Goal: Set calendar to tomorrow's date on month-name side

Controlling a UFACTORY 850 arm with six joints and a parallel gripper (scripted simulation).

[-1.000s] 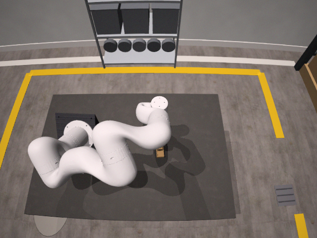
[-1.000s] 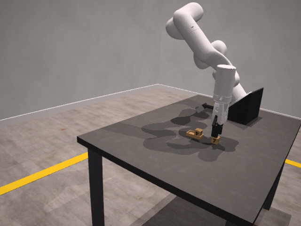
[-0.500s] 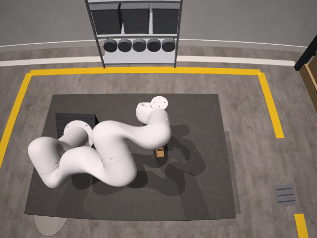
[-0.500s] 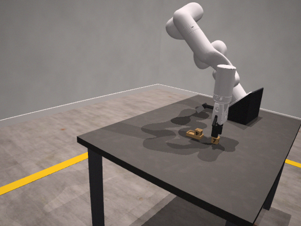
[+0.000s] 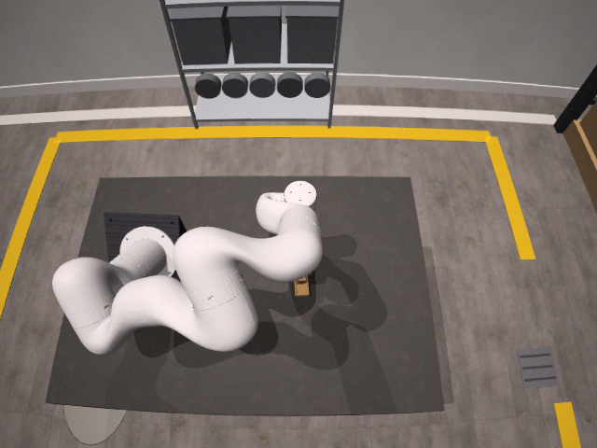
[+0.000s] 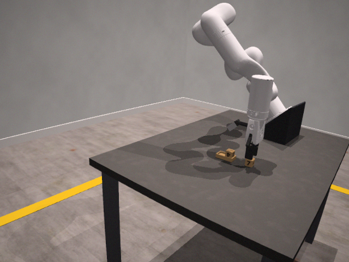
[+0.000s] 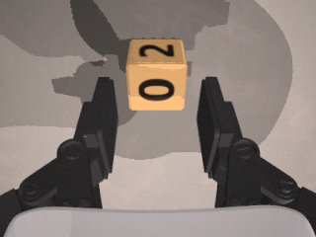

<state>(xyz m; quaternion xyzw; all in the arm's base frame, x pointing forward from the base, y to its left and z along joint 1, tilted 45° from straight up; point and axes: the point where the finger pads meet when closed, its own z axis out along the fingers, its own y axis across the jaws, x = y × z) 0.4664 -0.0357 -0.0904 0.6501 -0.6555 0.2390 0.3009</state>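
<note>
Calendar tray (image 5: pixel 301 289) (image 6: pixel 222 158) is lying flat on the dark table (image 5: pixel 385 385) (image 6: pixel 197 183), near the gripper (image 6: pixel 251 156) (image 7: pixel 157 98) in the exterior view. One wooden cube, the tray cube (image 5: pixel 301 278) (image 6: pixel 230 152), is sitting at one end of it, leaving the neighbouring place unfilled. A dark digit is showing on the tray cube's side (too small and oddly turned for a sure reading).

The loose cube (image 6: pixel 249 162) (image 7: pixel 157 79) is resting on the table outside the tray, apart from it. One side face is displaying a 7 in the exterior view; in the wrist view, a 0 and a 2 are showing on adjoining faces, both lying sideways in the frame.

The claw is standing partly open and is gripping nothing. Its fingers are pointing down at the loose cube, one to each side in the wrist view, with gaps showing between cube and pads (the pads are facing each other squarely). The date is not reading as a finished pair, since only one cube is occupying the tray.

The white arm (image 5: pixel 216 289) (image 6: pixel 225 47) is reaching over from its black mount (image 5: pixel 116 231) (image 6: pixel 284 126) and, from the top, is hiding both gripper and loose cube.
</note>
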